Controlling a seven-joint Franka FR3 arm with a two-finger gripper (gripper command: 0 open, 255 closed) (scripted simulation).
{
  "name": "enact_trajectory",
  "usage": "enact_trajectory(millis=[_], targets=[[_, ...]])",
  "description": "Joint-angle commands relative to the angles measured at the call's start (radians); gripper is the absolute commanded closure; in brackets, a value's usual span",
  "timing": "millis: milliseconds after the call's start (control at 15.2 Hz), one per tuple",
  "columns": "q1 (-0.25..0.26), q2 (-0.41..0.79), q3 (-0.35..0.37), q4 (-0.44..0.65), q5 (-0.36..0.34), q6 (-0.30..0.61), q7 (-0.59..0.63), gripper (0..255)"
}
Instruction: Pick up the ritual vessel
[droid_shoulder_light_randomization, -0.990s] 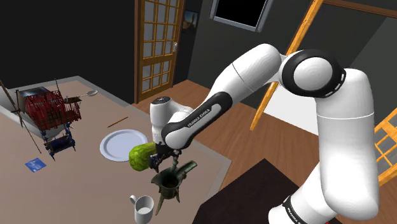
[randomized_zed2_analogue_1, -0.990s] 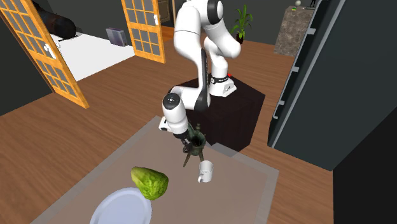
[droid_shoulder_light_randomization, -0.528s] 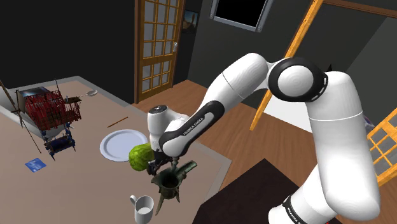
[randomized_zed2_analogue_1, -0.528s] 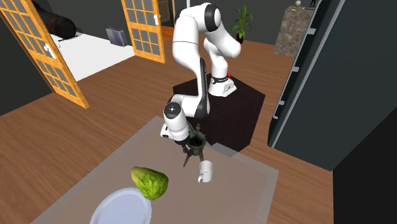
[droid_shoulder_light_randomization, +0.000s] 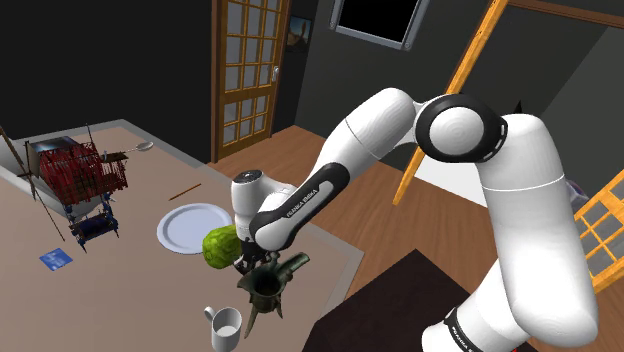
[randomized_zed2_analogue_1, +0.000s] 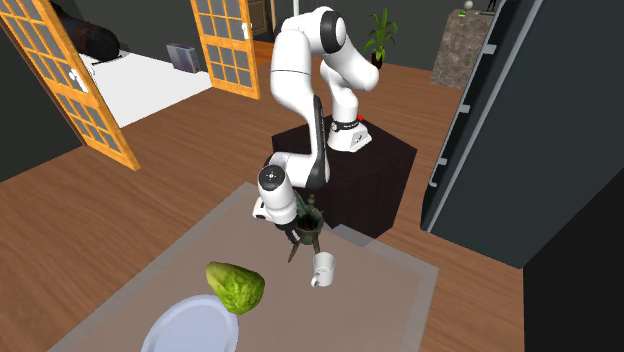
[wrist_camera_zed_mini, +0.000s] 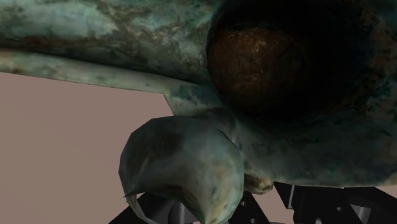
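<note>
Crowded corner: the vessel (droid_shoulder_light_randomization: 265, 288) stands near the table (droid_shoulder_light_randomization: 120, 285) edge, with a green melon (droid_shoulder_light_randomization: 220, 247) just beside it and a white mug (droid_shoulder_light_randomization: 228, 328) near. The gripper (droid_shoulder_light_randomization: 252, 265) takes the room above it. Open tabletop runs from the plate (droid_shoulder_light_randomization: 185, 228) to the red rack (droid_shoulder_light_randomization: 78, 170).

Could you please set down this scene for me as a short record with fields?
target: dark green ritual vessel, upright on the table
arm: gripper low over the table, at the vessel's rim
nearby: white mug, green lumpy fruit, white plate
wrist view: vessel's mottled green surface and dark mouth, very close
task state: vessel not yet lifted
</note>
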Motion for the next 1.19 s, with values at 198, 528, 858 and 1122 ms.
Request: enact_trajectory(millis=[198,528,858,1122], targets=[[0.000,0.000,0.000,0.000,0.000,0.000,0.000,255],[-0.011,-0.047,0.014,-0.018,0.014,-0.029,-0.008,255],[-0.025,-0.105,0.033,-0.035,0.035,-0.070,-0.020,255],[-0.035,-0.150,0.047,-0.044,0.052,-0.105,-0.030,255]])
